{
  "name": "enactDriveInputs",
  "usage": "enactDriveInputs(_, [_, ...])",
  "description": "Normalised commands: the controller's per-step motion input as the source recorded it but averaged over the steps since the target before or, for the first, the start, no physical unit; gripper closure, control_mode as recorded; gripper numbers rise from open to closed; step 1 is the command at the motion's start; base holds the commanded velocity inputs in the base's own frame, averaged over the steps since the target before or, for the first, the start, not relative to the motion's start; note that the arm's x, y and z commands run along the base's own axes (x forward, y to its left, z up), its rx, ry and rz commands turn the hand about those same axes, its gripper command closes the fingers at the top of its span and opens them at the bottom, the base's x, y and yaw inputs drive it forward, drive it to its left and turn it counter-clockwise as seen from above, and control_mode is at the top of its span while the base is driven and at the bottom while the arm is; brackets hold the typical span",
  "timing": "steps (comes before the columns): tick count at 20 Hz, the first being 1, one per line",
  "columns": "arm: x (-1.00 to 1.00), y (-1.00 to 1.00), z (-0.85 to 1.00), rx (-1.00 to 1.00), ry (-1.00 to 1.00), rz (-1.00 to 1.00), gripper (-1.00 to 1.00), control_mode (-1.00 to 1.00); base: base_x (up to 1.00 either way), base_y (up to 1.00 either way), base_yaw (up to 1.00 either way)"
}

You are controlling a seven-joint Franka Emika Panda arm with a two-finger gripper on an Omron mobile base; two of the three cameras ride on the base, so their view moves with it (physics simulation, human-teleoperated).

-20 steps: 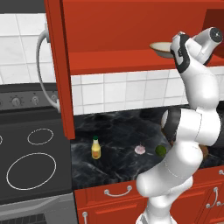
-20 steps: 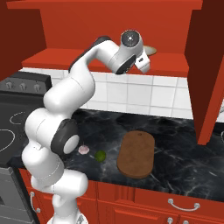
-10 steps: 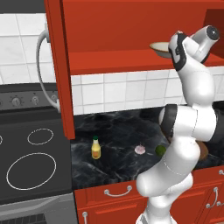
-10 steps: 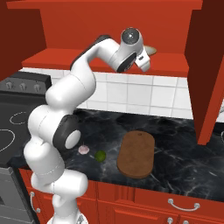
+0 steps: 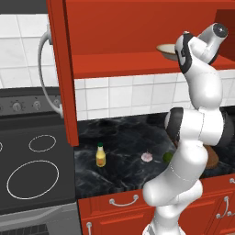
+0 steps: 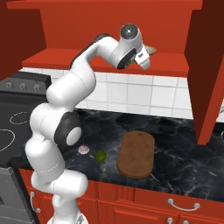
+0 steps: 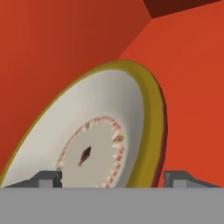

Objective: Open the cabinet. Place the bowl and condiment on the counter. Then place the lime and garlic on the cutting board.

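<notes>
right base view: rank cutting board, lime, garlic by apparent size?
1. Flat brown wooden cutting board, by far the largest.
2-3. Small round dark green lime and pale pinkish-white garlic bulb look alike in size, so no ranking.

White square wall tiles (image 5: 114, 96) run across the back at twelve o'clock, evenly lit with no hard shadows. Over at nine o'clock sits the dark grey stovetop (image 5: 32, 165) with its white rings, a row of control knobs (image 5: 18, 106) along the black panel behind it. Down at six o'clock, red lower drawers (image 6: 175, 203) show short curved silver handles (image 5: 123, 200).
</notes>
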Motion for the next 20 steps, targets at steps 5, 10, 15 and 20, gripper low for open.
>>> enactDriveInputs(5, [0.04,0.0,-0.08,-0.01,0.0,0.0,1.0,-1.0,0.0,0.0,0.0])
enactDriveInputs(10, [0.0,-0.01,-0.22,0.0,0.0,0.01,1.0,-1.0,0.0,0.0,0.0])
enactDriveInputs(15, [0.0,-0.03,-0.2,0.0,0.0,0.0,1.0,-1.0,0.0,0.0,0.0])
enactDriveInputs(20, [-0.27,-0.19,-0.06,0.0,0.0,0.0,1.0,-1.0,0.0,0.0,0.0])
